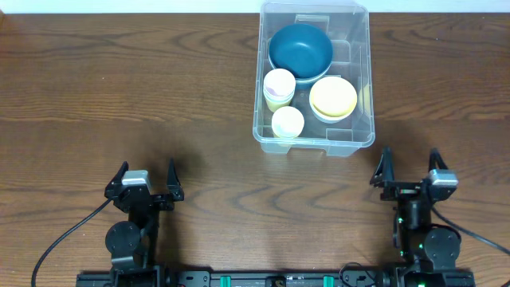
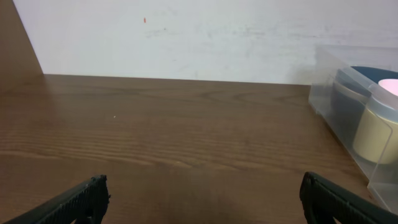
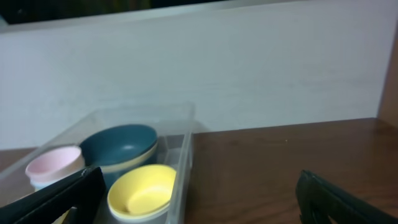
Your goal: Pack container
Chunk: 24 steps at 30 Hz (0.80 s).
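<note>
The clear plastic container [image 1: 362, 96] stands at the back of the table, right of centre. Inside it are a dark blue bowl [image 1: 300, 49], a yellow bowl [image 1: 333, 97], a pink cup [image 1: 279, 83] and a pale yellow cup [image 1: 288, 122]. The container also shows at the right edge of the left wrist view [image 2: 323, 87] and at the lower left of the right wrist view [image 3: 184, 149]. My left gripper [image 1: 147, 182] is open and empty near the front left. My right gripper [image 1: 410, 169] is open and empty near the front right, in front of the container.
The wooden table [image 1: 119, 96] stretches bare to the left of the container. A white wall [image 2: 186, 37] rises behind the table's far edge. Cables run from both grippers out to the sides.
</note>
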Motion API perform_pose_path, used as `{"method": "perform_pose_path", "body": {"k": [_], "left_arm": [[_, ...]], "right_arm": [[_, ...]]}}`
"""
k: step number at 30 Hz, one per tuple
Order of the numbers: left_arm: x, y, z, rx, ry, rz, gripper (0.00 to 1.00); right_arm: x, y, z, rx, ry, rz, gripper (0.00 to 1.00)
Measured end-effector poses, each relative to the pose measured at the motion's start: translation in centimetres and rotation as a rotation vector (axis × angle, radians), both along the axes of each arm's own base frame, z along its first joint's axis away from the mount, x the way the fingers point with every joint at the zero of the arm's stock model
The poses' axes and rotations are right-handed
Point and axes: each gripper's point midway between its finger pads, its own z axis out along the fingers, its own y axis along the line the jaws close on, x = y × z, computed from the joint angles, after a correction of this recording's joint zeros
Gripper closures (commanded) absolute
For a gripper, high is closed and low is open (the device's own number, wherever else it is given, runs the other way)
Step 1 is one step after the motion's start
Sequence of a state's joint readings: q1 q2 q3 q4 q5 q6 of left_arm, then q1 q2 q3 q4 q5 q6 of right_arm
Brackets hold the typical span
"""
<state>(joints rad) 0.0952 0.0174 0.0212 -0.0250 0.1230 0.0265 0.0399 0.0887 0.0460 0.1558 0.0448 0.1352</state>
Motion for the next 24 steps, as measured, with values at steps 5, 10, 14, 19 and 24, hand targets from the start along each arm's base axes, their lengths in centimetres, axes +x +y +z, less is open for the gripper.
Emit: {"method": "perform_pose_path", "body": {"k": [5,10,14,19,24], "left_arm": [[0.0,0.0,0.0,0.000,0.000,0.000,0.02],[0.0,0.0,0.0,0.000,0.000,0.000,0.02],[0.0,0.0,0.0,0.000,0.000,0.000,0.02],[0.0,0.0,0.0,0.000,0.000,0.000,0.02],[0.0,0.0,0.0,0.000,0.000,0.000,0.02]], "right_arm": [[-0.3,0.2,-0.7,-0.037,-0.013,0.004,0.01],[-0.3,0.3,-0.9,-0.081,-0.006,0.005,0.01],[-0.2,0.3,-2.1,-0.126,0.042,0.004,0.01],[-0.2,0.3,-4.6,-0.184,0.141,0.008,0.01],[-0.2,0.3,-5.6,-0.207,0.183,0.011,0.01]]}}
